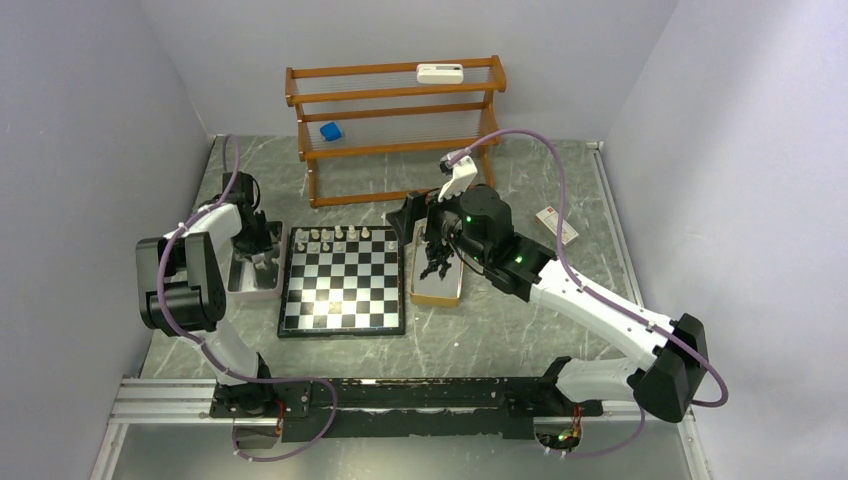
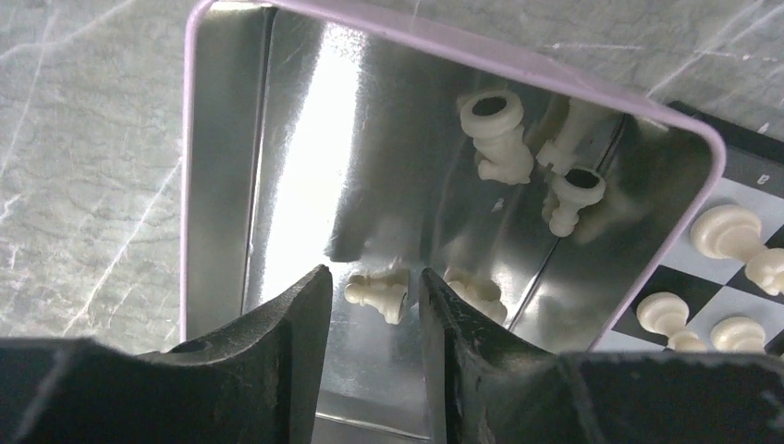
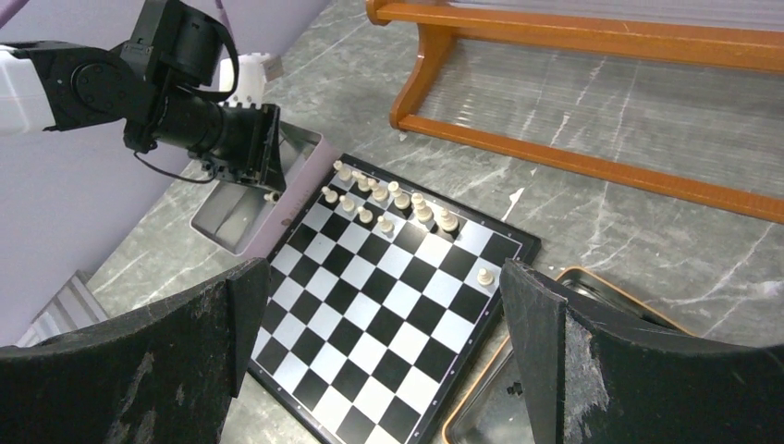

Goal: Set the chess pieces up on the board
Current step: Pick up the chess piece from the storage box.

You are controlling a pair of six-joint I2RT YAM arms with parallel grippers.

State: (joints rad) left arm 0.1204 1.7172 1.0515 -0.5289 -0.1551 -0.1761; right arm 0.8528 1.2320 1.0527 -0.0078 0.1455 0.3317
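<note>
The board (image 1: 343, 280) lies mid-table, with cream chess pieces (image 1: 335, 237) standing along its far rows. My left gripper (image 2: 375, 272) is down in the pink-rimmed metal tray (image 2: 222, 185) left of the board. Its jaws are open, one on each side of a cream pawn (image 2: 379, 294) lying flat, with a gap on both sides. Other cream pieces (image 2: 499, 134) lie loose in that tray. My right gripper (image 3: 384, 277) hangs wide open and empty over the board's right edge (image 3: 518, 245) and the orange-rimmed tray (image 3: 481, 407), where a small black piece (image 3: 514, 389) shows.
A wooden rack (image 1: 395, 120) stands behind the board, with a blue cube (image 1: 330, 131) and a white device (image 1: 440, 72) on its shelves. A card (image 1: 557, 226) lies at the right. One cream pawn (image 3: 484, 276) stands alone near the board's right side. Walls close in on both sides.
</note>
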